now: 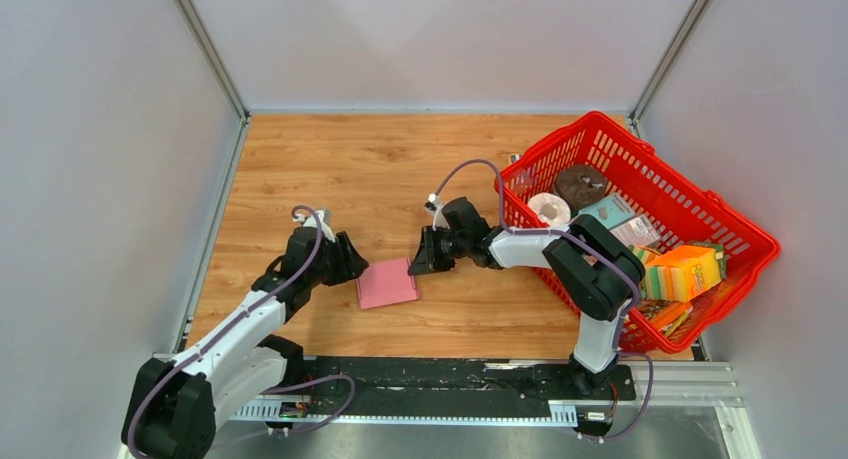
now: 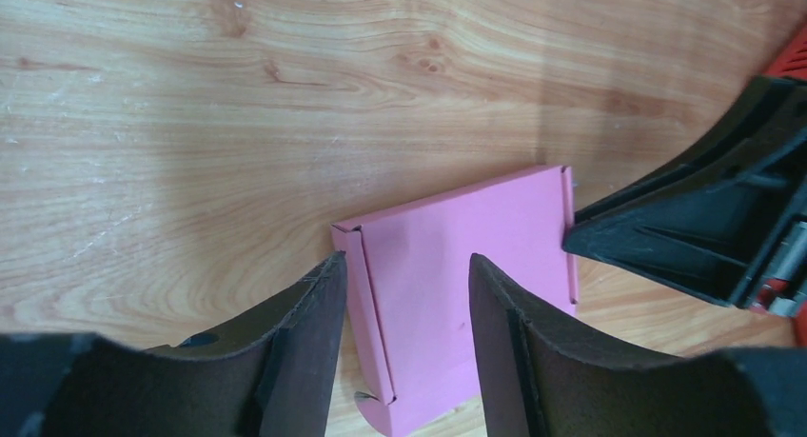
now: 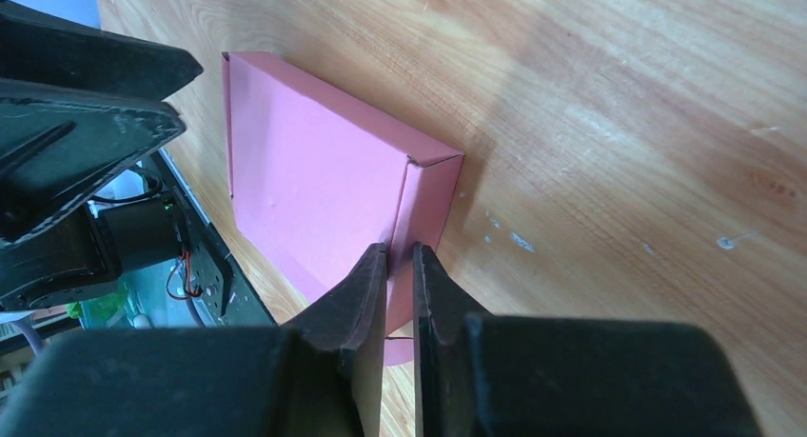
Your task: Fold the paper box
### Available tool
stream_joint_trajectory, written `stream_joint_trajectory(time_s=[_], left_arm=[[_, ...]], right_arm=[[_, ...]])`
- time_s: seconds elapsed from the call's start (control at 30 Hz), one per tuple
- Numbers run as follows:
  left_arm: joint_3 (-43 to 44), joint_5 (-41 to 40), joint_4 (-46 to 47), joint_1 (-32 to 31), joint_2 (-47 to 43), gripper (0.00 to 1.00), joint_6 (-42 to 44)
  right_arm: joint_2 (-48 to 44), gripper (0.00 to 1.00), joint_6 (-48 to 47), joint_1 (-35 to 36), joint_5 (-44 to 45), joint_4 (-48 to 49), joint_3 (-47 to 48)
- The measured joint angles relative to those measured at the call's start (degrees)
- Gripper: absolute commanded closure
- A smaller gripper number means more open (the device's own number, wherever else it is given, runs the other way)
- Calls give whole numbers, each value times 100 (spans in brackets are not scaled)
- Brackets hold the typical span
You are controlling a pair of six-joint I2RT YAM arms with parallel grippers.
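Left tool (image 2: 404, 266) fills the bottom of its own wrist view: jaws released, wide apart, set over one end of the paper box (image 2: 476, 218) w/ pink card showing btwn the two dark fingers (image 2: 305, 342). Box lies flat on the wood worktop (image 1: 350, 159), roughly mid-front, btwn the two tools. It's a folded pink rectangle w/ creases along two opposite sides and a small tab curling at one corner by the left tool. Right tool (image 3: 400, 261) is at the opposite end: jaws almost together, only a thin slit showing, tips right at the crease where the box's narrow side flap meets its top face. Can't tell if they actually pinch the flap or just sit against it. From above, left tool is just off the box's left edge, right tool at its upper right corner. Red basket (image 1: 545, 159) sits on the right side of the worktop, apart from the box, holding a white roll (image 1: 548, 209), a dark round item (image 1: 580, 184), a teal pack (image 1: 608, 211), an orange pack (image 1: 690, 267) & other goods.
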Motion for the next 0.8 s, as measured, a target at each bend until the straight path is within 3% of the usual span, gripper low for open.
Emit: stream_joint_trajectory(time_s=[0.43, 0.8], left_arm=[[-614, 356, -400, 66, -1416, 34, -533], [-979, 844, 483, 70, -629, 35, -1025]], right_arm=[[-81, 92, 103, -52, 61, 195, -164], [-127, 92, 101, -90, 111, 195, -205]])
